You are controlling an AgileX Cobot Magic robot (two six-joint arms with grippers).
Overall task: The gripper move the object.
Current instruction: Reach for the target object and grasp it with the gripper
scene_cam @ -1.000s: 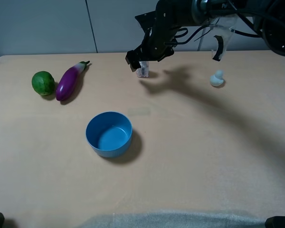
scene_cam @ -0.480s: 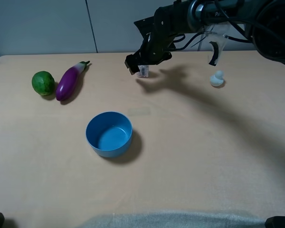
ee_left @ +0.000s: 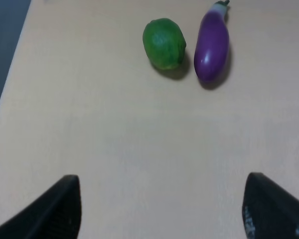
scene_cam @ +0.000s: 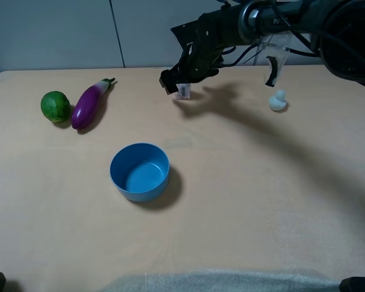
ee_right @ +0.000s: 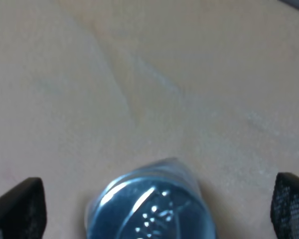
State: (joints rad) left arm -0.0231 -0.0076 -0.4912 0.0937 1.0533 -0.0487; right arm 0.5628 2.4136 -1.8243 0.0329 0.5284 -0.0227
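Observation:
The shaker (scene_cam: 183,91), small clear glass with a silver cap, stands upright on the table at the far middle. My right gripper (scene_cam: 180,81) reaches across from the right and hovers just over it. In the right wrist view the shaker's cap (ee_right: 150,213) sits between the two fingers of the right gripper (ee_right: 153,205), which are spread wide and clear of the glass. My left gripper (ee_left: 162,209) is open and empty above bare table, short of the lime and eggplant.
A blue bowl (scene_cam: 140,171) stands near the table's middle. A green lime (scene_cam: 55,106) and a purple eggplant (scene_cam: 89,104) lie at the far left; both show in the left wrist view (ee_left: 164,43) (ee_left: 212,41). A small pale duck (scene_cam: 278,101) sits at the far right.
My right arm has sunk slightly over the shaker. The shaker stands in nearly the same spot. The other objects have not moved.

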